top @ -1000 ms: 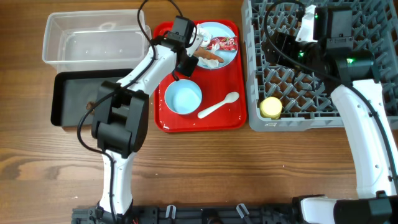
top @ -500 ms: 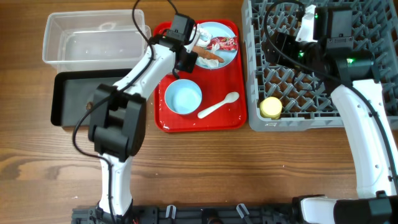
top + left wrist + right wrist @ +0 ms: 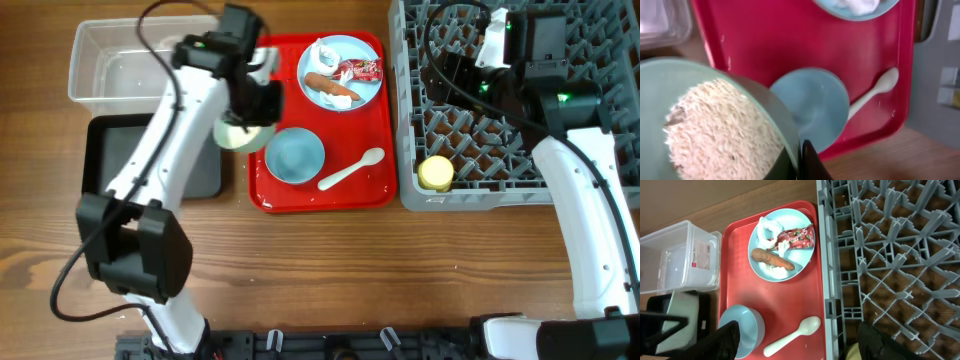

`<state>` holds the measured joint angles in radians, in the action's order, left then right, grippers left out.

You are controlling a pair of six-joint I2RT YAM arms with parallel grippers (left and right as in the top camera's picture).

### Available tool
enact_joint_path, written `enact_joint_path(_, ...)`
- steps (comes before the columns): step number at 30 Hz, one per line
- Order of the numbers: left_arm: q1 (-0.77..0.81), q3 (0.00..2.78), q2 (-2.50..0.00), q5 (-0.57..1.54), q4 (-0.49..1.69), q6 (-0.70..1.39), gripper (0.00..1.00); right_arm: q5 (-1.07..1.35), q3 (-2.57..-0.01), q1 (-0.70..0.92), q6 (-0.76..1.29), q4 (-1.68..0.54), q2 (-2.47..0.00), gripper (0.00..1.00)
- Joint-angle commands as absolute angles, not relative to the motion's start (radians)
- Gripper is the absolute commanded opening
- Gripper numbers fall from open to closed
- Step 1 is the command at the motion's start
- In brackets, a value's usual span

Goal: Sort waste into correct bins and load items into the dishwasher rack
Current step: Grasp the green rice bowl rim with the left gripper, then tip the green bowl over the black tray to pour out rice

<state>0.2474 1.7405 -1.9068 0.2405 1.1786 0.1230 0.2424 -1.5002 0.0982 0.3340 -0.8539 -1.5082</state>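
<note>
Left jaws pinching the rim of the pale green bowl [image 3: 240, 134]. The left wrist view shows one dark finger [image 3: 809, 164] pressed against the bowl's outer wall. Left gripper [image 3: 257, 101] sits left of centre in the upper overhead frame. The bowl is heaped with white rice [image 3: 715, 135]. From above, the bowl lies over the left edge of the red serving tray [image 3: 375, 188], next to the black tray [image 3: 115, 160]; it is held up in the air.

Just right of the held bowl, on the red tray: light blue bowl [image 3: 294, 157], upright, nothing in it. White spoon [image 3: 351, 169] lies beside it, toward the tray's lower right, bowl end pointing up-right. Light blue plate [image 3: 368, 92] at the tray's top carries the red wrapper [image 3: 362, 70], the orange stick [image 3: 333, 88] and white tissue [image 3: 325, 50], all crowded together.

Clear tub [image 3: 150, 62] in the upper left, above the black tray.

Right jaws spread wide, nothing between them. Right gripper [image 3: 799, 330] hangs over the upper part of the grey rack [image 3: 500, 130], which fills the right of the frame. Yellow cup [image 3: 435, 172] stands in the rack's lower left corner. Everything sits on a wooden table [image 3: 400, 270].
</note>
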Motion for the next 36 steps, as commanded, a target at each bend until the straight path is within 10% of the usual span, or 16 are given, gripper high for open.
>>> enact_joint_path(1,0.13,1.745,-1.881,0.373,1.244,0.113,0.04,0.234,-1.497,0.097,0.315,-0.856,-1.515,0.77)
enact_joint_path(36,-0.66,1.071,-1.684,1.398,0.73,0.008,0.04,0.234,-1.497,0.097,0.316,-0.873,-1.515,0.77)
